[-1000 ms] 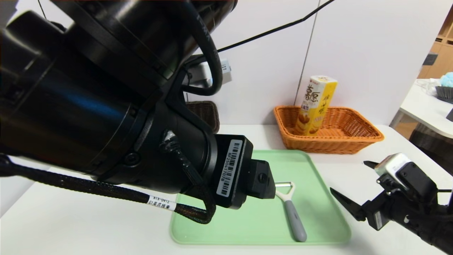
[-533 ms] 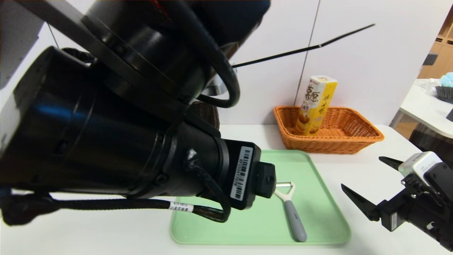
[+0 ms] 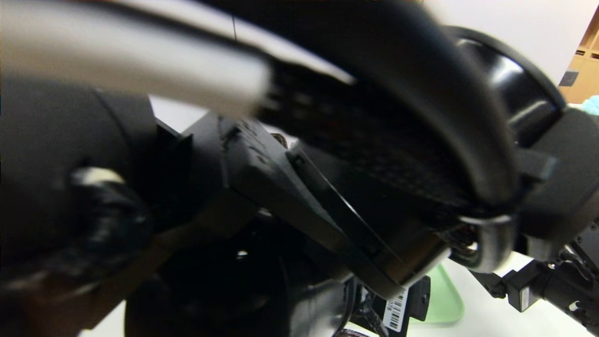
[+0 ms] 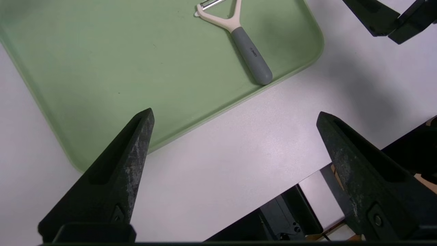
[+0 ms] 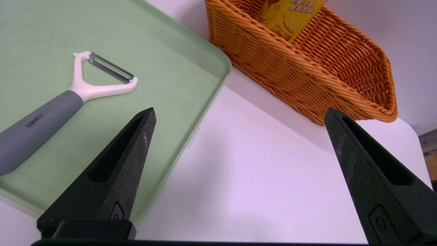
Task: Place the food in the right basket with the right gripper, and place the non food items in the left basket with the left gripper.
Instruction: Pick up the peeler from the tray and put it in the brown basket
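Note:
A peeler (image 4: 251, 54) with a grey handle and white head lies on the green tray (image 4: 102, 68). My left gripper (image 4: 235, 113) hangs open and empty over the table's near edge, beside the tray's front corner. The right gripper (image 5: 239, 111) is open and empty above the bare table, between the tray (image 5: 170, 51) and the orange right basket (image 5: 307, 78). A yellow food box (image 5: 286, 13) stands in that basket. The peeler (image 5: 51, 112) also shows in the right wrist view. The left basket is hidden.
My left arm (image 3: 281, 164) fills nearly the whole head view, leaving only a sliver of tray (image 3: 444, 299). The table's front edge (image 4: 273, 194) lies just under the left gripper, with the robot's base below it.
The left arm has swung up across the head camera and now covers the baskets and most of the tray. The right gripper has drifted slightly to the right. Both grippers stay open.

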